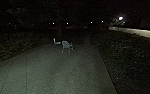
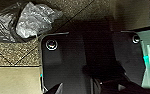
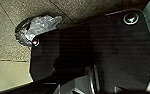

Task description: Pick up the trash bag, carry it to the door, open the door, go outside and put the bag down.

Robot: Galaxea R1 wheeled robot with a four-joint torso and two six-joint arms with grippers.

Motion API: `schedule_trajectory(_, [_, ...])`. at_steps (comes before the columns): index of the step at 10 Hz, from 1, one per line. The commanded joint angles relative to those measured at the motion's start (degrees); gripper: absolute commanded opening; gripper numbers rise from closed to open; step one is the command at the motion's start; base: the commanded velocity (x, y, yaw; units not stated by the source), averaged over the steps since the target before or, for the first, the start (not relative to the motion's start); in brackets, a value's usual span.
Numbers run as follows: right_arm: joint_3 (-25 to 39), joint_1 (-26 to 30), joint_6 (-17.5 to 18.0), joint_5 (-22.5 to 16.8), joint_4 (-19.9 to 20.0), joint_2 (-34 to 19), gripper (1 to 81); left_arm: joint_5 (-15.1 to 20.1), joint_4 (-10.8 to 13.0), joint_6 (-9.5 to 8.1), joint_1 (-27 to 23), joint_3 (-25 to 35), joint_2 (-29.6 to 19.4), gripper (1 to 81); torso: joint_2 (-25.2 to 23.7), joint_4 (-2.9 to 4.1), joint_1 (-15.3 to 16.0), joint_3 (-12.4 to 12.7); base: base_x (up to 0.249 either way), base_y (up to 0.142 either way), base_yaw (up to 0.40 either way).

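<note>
The trash bag (image 2: 36,21), dark with a crinkled, shiny clear-grey part, shows in the left wrist view against the speckled paving. In the right wrist view the same kind of crumpled bag (image 3: 42,26) appears beside the robot's dark plate, partly covered by it. Whether it rests on the ground or hangs from a gripper, I cannot tell. How the fingers of either gripper stand cannot be made out.
A paved path (image 1: 58,70) runs ahead in the dark, with rough planted ground (image 1: 131,60) to its right and more to its left. A pale chair (image 1: 66,45) stands farther up the paving, a second light object (image 1: 56,42) behind it. A low light wall (image 1: 138,32) lies at the right.
</note>
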Motion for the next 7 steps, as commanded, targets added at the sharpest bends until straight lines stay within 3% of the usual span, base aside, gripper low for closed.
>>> schedule_trajectory(1, [0.83,2.39,-0.08,-2.87,-0.5,0.43,81.1,-1.11,3.77,0.92,-0.63,-0.18,1.3,81.1,0.0,0.02,0.07,-0.05,0.0,0.0,0.0])
schedule_trajectory(7, [1.18,1.08,-0.52,-2.78,-0.85,0.95,81.1,-16.49,5.0,0.75,5.53,-2.99,2.7,81.1,-0.09,-0.22,0.07,0.7,0.0,0.0,0.0])
